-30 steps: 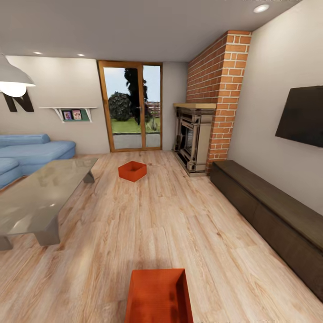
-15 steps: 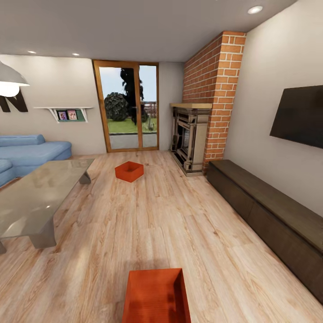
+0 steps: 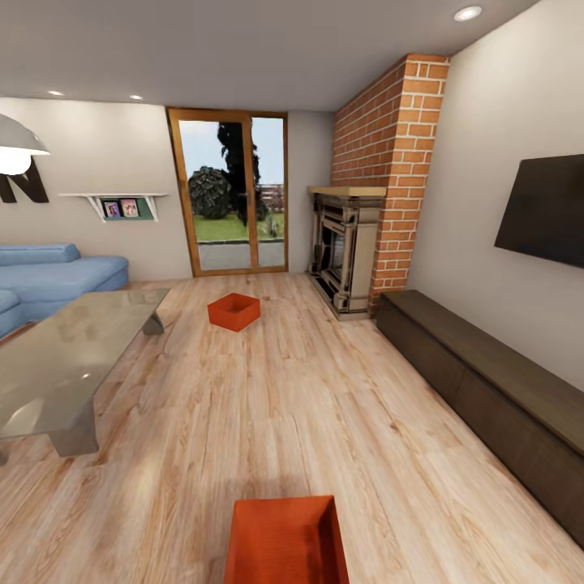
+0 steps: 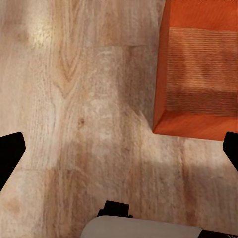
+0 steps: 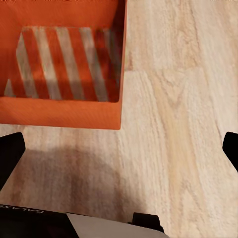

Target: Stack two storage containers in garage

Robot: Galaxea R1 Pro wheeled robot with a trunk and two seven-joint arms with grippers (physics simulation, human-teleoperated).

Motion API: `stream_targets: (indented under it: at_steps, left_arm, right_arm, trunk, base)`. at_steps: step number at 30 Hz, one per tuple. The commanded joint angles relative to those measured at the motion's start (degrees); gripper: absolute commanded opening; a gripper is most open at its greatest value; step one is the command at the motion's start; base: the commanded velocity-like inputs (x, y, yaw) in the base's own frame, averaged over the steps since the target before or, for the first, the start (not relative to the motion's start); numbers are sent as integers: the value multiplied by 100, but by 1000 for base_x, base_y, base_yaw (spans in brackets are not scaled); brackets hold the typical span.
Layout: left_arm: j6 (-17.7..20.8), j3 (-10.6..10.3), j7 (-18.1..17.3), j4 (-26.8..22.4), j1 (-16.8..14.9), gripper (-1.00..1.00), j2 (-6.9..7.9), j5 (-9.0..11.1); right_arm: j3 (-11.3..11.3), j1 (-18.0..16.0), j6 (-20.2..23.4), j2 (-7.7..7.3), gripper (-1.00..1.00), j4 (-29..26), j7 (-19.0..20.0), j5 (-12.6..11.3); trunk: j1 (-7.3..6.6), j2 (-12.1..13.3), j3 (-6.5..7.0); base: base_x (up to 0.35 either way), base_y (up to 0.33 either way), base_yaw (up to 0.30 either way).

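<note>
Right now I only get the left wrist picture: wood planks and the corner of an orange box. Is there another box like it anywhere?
Observer: Yes. The head view shows a second storage container standing on the wood floor farther off, toward the glass doors.
Operator: What else is around it?
Observer: A low glass-topped coffee table stands on the robot's left and a long dark cabinet runs along the wall on its right.
Operator: Is the other claw holding anything?
Observer: No. In the right wrist view the right claw is open over bare floor, beside the near storage container.
</note>
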Motion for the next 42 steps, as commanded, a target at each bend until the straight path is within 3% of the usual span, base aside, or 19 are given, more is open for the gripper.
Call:
stream_targets:
  at_steps: [1, 42]
  left_arm:
    - [-32, 24, 10, 21, -9, 100, 0, -14]
    - [-32, 24, 10, 16, -9, 100, 0, -14]
  right_arm:
    - [-1, -4, -15, 0, 100, 4, -4, 22]
    - [6, -4, -15, 0, 100, 4, 13, 22]
  trunk:
    - [1, -3, -6]
    - [1, -3, -6]
  base:
    - [32, 9, 0]
    - [44, 0, 0]
